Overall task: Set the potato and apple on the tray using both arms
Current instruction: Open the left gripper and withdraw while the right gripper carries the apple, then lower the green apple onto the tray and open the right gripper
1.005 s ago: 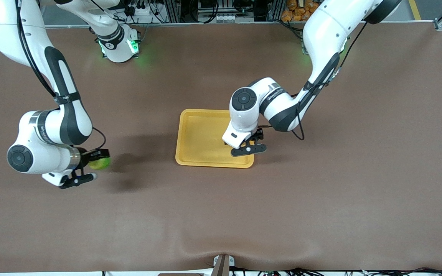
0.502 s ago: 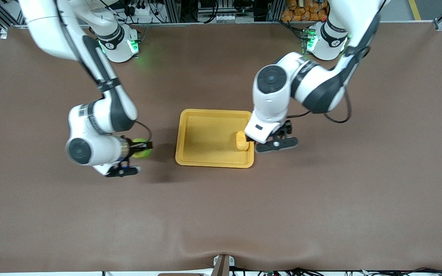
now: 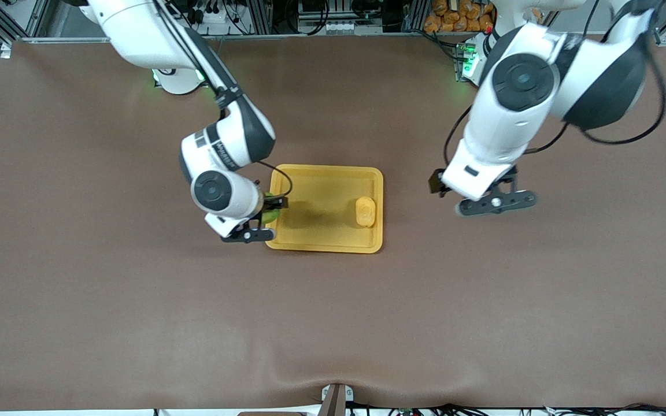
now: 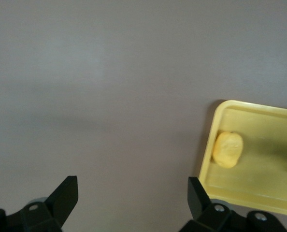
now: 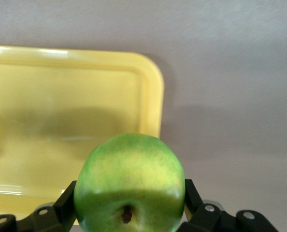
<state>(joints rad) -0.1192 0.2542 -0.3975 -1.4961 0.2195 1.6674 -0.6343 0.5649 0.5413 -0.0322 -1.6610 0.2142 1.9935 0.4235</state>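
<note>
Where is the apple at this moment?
The apple is held in the right claw, over the tray rim at the right arm's end; the potato lies at the tray's other end.

A brown table (image 3: 333, 323) fronts cluttered equipment racks (image 3: 310, 14).

A brown surface (image 3: 333, 323) carries, directly on it, one shallow yellow tray (image 3: 324, 245) with rounded corners, set about midway between the two arms' ends, plus the arms' green-lit bases (image 3: 178, 81) along its top edge.
</note>
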